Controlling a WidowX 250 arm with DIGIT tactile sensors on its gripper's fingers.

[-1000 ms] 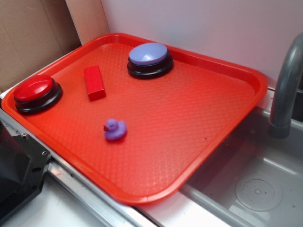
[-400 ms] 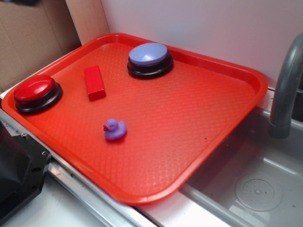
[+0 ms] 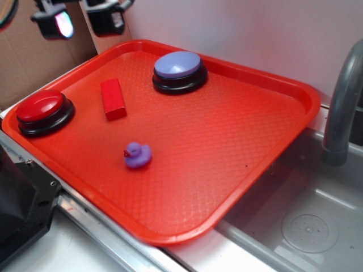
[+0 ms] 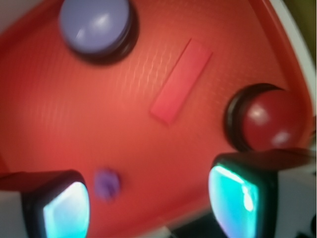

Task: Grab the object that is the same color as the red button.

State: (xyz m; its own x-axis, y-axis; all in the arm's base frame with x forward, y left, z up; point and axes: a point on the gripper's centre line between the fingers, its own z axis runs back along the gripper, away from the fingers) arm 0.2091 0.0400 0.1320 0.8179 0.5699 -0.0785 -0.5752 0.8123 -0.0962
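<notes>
- Overhead, the gripper hung with its jaws apart and nothing between them; the two pads glowed teal in the wrist view.
- From the exterior view only the gripper's lower parts showed at the top left of the picture, beyond the tray's far left corner and clear of everything on it.
- The red block lay flat on the red tray toward the far left corner, between the two buttons and touching neither.
- The red button sat on its black base against the tray's left edge, just beside the block.
- A lavender-blue button stood near the far edge, on the block's other side.
- A purple duck stood upright nearer the front edge, apart from the block.
- Beyond the tray's right edge lay a grey sink with a grey faucet rising from it.
</notes>
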